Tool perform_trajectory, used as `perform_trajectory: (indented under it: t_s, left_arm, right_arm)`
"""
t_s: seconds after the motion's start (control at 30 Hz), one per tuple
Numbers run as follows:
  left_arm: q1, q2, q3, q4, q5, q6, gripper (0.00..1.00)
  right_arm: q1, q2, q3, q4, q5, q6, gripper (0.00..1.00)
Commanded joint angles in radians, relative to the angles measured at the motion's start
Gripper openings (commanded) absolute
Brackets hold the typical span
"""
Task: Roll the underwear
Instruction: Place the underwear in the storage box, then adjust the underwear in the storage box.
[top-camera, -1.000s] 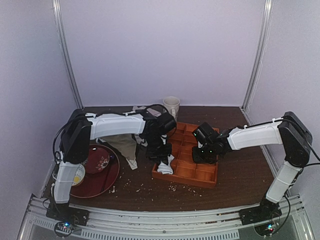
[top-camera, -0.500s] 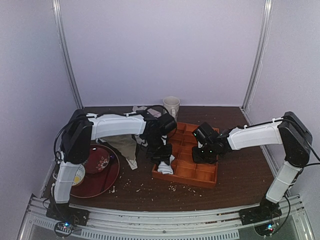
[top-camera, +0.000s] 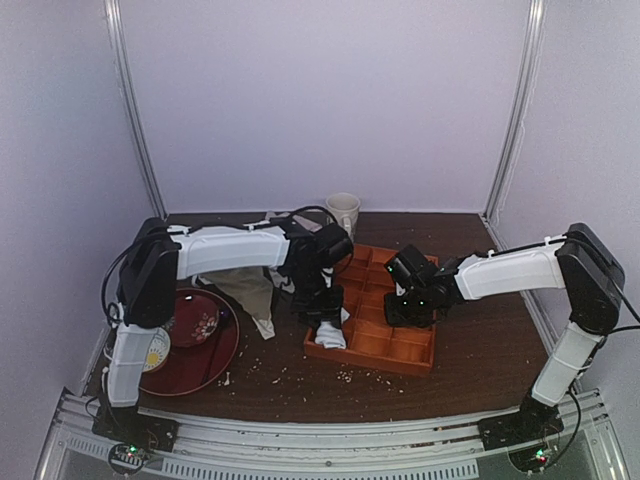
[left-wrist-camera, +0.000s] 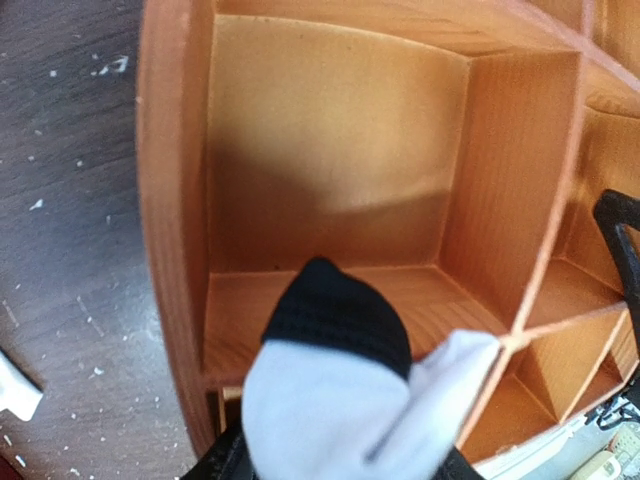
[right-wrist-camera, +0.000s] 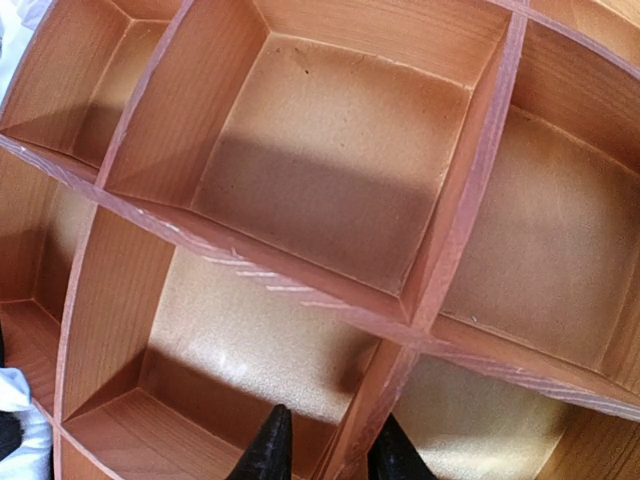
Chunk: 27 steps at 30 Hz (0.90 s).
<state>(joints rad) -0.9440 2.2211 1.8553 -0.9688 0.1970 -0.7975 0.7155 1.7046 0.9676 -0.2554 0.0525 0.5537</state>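
The left fingers (top-camera: 321, 318) are on either side of the underwear (left-wrist-camera: 325, 395), a white bundle with a black hem. It sits between them, in the corner compartment of the orange tray (top-camera: 372, 361). Whether they grasp it or are released cannot be told. To the right, the right fingers (top-camera: 406, 318) stand partly apart, one on each side of a tray partition. Whether they grasp it is unclear.

This is a robot test booth in a lab. Blank pale lilac panels (top-camera: 320, 100) close in the back and both sides, framed by aluminium posts (top-camera: 135, 130) at upper left and upper right. The left arm (top-camera: 225, 250) and right arm (top-camera: 510, 270) are bolted to a slotted metal rail (top-camera: 330, 440) along the bottom edge (small status lights glow at their bases). The crumb-strewn dark wooden surface (top-camera: 480, 360) carries staged household props: a mug (top-camera: 342, 212), a red plate (top-camera: 212, 365) and a divided tray (top-camera: 385, 362).
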Motion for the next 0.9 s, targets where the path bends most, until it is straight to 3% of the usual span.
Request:
perform_trajectory:
  t_s: [0.0, 0.47, 0.57, 0.67, 0.87]
  left_arm:
    - [-0.003, -0.072, 0.028, -0.029, -0.005, 0.006, 0.61]
    - [-0.014, -0.121, -0.052, -0.028, 0.018, -0.009, 0.61]
    - [-0.02, -0.116, -0.079, -0.002, 0.028, -0.018, 0.57]
    - [-0.027, -0.1, -0.082, 0.002, 0.028, -0.021, 0.49]
    - [-0.029, -0.073, -0.071, 0.023, 0.021, -0.023, 0.1]
  right_arm:
    - [0.001, -0.007, -0.009, -0.026, 0.021, -0.001, 0.23]
    - [0.002, -0.011, -0.022, -0.018, 0.02, 0.004, 0.23]
    - [0.002, -0.01, -0.026, -0.015, 0.019, 0.006, 0.23]
    - [0.001, -0.012, -0.029, -0.015, 0.019, 0.006, 0.23]
    - [0.001, -0.018, -0.034, -0.015, 0.021, 0.007, 0.23]
